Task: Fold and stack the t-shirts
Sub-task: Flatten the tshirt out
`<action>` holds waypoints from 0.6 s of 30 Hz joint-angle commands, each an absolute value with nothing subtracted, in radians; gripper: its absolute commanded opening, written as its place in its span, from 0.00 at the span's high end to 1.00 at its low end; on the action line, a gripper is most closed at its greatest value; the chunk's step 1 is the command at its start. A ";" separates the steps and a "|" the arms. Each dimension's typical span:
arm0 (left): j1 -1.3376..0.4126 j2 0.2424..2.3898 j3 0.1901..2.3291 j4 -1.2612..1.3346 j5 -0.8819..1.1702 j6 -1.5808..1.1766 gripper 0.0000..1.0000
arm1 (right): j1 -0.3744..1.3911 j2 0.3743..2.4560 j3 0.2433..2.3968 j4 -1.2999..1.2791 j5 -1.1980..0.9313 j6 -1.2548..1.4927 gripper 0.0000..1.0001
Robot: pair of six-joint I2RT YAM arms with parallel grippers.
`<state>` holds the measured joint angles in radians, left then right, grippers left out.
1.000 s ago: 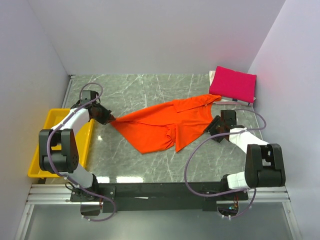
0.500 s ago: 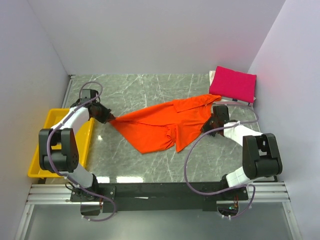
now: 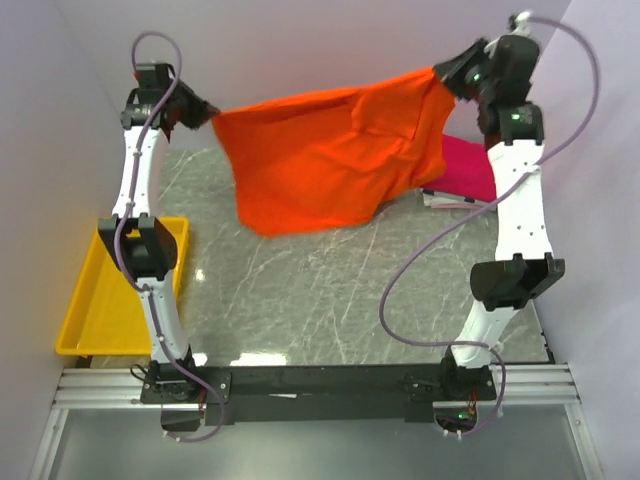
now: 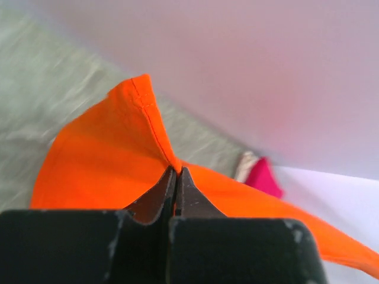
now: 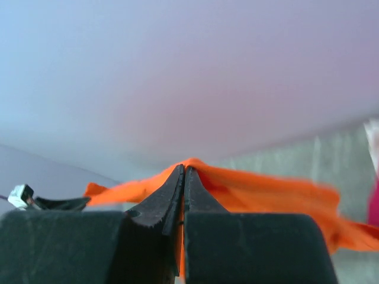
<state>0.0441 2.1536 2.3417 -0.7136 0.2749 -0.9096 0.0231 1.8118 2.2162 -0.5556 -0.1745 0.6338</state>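
The orange t-shirt (image 3: pixel 330 150) hangs spread in the air across the upper middle of the top view, stretched between both arms. The left gripper (image 3: pixel 203 108), at upper left, is pinched tight on one edge, and the right gripper (image 3: pixel 447 76), at upper right, is pinched tight on the opposite edge. The magenta t-shirt (image 3: pixel 468 170) lies folded at right on the table (image 3: pixel 330 300). The step in hand looks like spreading the shirt before folding; the next move likely calls for lowering it evenly, without bunching

jaws clamped | orange t-shirt (image 5: pixel 266 192) edge between them | wall (image 5: pixel 177 71) behind
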 commanded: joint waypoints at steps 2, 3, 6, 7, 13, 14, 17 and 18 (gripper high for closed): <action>0.066 1.998 2.333 -0.648 0.322 -0.897 0.99 | 0.005 1.890 2.480 -0.696 -0.227 0.624 1.00; 0.072 1.970 2.289 -0.614 0.324 -0.893 1.00 | 0.005 1.879 2.455 -0.695 -0.233 0.620 1.00; 0.077 1.879 2.120 -0.598 0.290 -0.859 1.00 | 0.005 1.740 2.119 -0.547 -0.255 0.618 1.00; 0.077 1.832 2.065 -0.583 0.288 -0.851 1.00 | 0.005 1.699 2.024 -0.507 -0.256 0.623 1.00; 0.077 1.579 1.463 -0.457 0.265 -0.902 0.99 | 0.005 1.439 1.391 -0.350 -0.265 0.635 1.00; 0.077 1.544 1.307 -0.421 0.264 -0.925 1.00 | 0.006 1.375 1.244 -0.330 -0.244 0.640 1.00; 0.063 1.427 1.028 -0.368 0.233 -0.962 0.99 | 0.005 1.263 0.998 -0.321 -0.218 0.641 1.00; 0.058 1.401 0.964 -0.353 0.226 -0.963 0.99 | 0.005 1.240 0.944 -0.319 -0.215 0.644 1.00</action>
<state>0.0700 1.5181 1.1271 -0.4320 0.2611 -0.9283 0.0120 1.3838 1.0470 -0.4000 -0.2375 0.6384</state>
